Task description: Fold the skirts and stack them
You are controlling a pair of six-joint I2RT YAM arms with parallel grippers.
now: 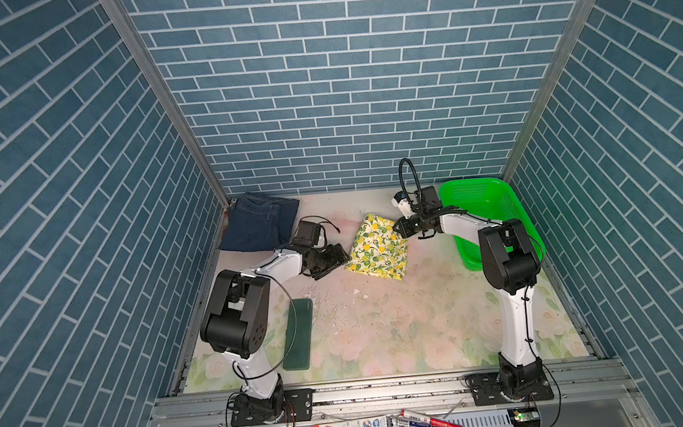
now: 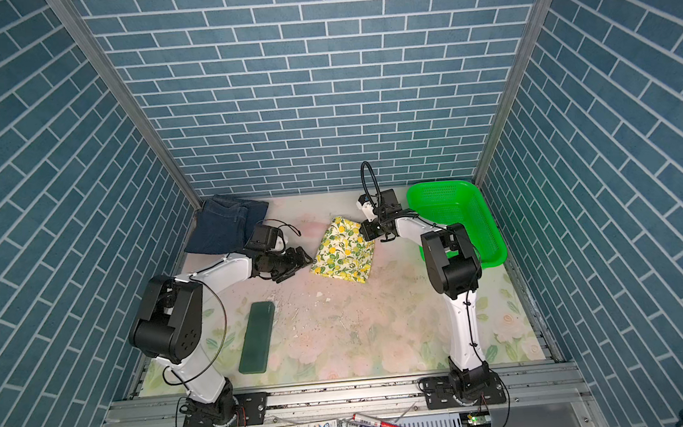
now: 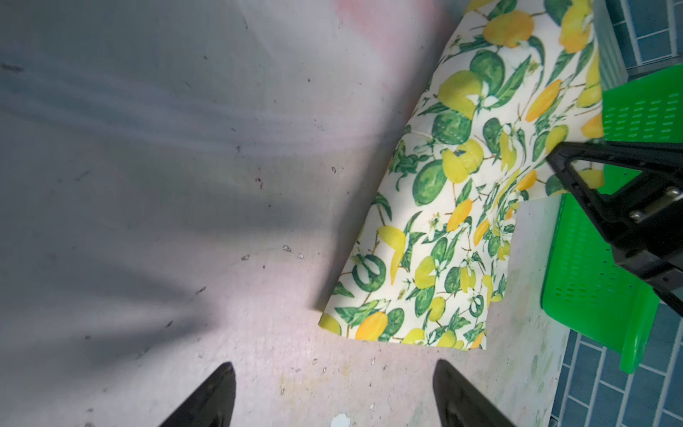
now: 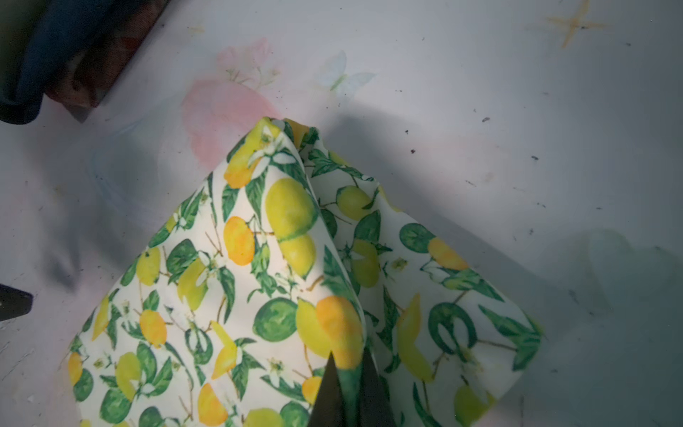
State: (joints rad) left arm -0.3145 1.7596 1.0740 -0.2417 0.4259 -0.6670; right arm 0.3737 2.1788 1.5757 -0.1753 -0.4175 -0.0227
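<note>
The lemon-print skirt [image 1: 378,247] [image 2: 344,249] lies folded at the middle back of the table. My right gripper [image 1: 397,227] [image 4: 349,360] is shut on its right-hand edge, which is raised a little, and cloth is pinched between the fingertips. Just left of the skirt's near-left corner [image 3: 369,325] is my left gripper [image 1: 341,257] [image 3: 334,369]. It is open over bare table and holds nothing. The denim skirt [image 1: 257,223] [image 2: 224,228] sits folded in the back left corner. A strip of rust-red cloth [image 4: 99,70] shows under it.
A green mesh basket [image 1: 493,206] [image 2: 456,209] [image 3: 591,266] stands at the back right, close behind my right arm. A flat dark green pad [image 1: 298,334] [image 2: 256,338] lies near the front left. Brick-pattern walls close in three sides.
</note>
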